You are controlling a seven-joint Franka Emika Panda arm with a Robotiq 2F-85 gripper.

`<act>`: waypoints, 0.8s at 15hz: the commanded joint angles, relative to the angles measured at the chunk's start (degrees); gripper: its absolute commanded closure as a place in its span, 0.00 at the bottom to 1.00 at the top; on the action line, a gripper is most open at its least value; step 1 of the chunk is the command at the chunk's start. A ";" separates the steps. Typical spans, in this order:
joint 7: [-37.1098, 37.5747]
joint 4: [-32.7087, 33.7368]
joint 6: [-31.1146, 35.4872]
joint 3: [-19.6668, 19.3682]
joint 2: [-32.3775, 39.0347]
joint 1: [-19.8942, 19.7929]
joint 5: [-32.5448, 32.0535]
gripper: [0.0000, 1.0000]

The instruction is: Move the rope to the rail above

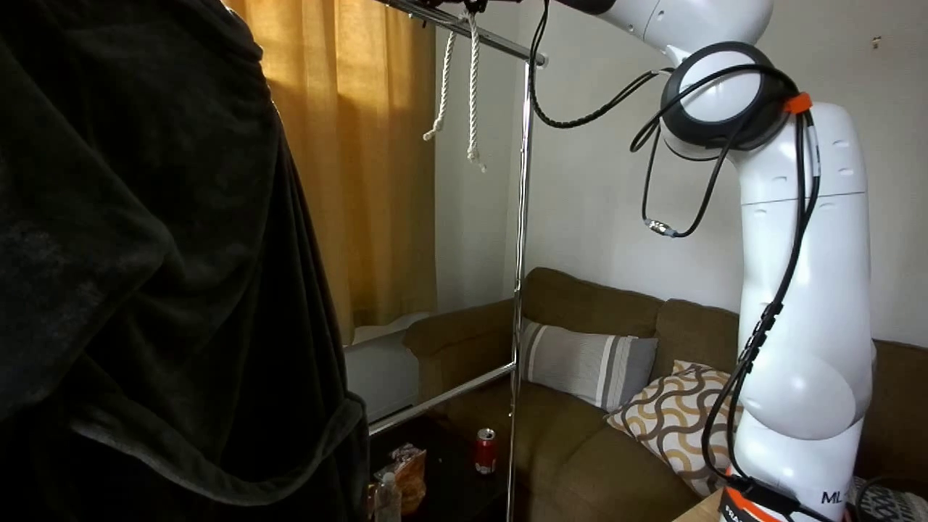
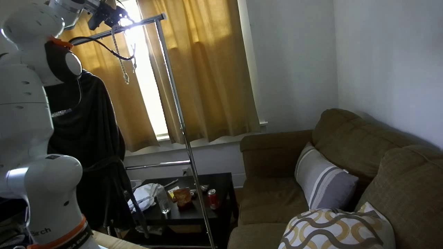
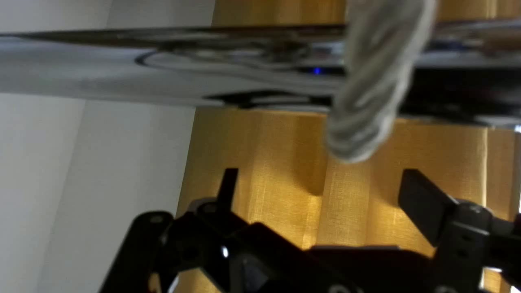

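The rope is a white twisted cord. In both exterior views the rope (image 1: 473, 94) (image 2: 115, 39) lies over the silver rail (image 1: 500, 42) (image 2: 147, 21), with two strands hanging below it. In the wrist view the rope (image 3: 378, 73) crosses the rail (image 3: 203, 73), and its rounded near part sits just beyond the fingertips. My gripper (image 3: 320, 175) is open in the wrist view, with a wide gap and nothing between the fingers. It is at the rail beside the rope (image 2: 107, 15) and is mostly cut off at the top of an exterior view (image 1: 471, 4).
The rack's vertical pole (image 1: 523, 217) and lower crossbar (image 1: 442, 399) stand below. A dark cloth (image 1: 181, 254) hangs beside the rack. Yellow curtains (image 2: 214, 69) are behind. A black cable (image 1: 580, 119) loops near the rail. A low table (image 2: 221, 183) with a red can (image 2: 213, 199) and a sofa (image 2: 270, 200) stand around.
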 commanded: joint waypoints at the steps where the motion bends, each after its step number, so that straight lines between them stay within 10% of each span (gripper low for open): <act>1: 1.91 2.22 -3.56 0.97 -0.60 2.53 -1.12 0.00; 12: 1.95 2.26 -1.66 1.18 -0.34 2.79 0.00 0.00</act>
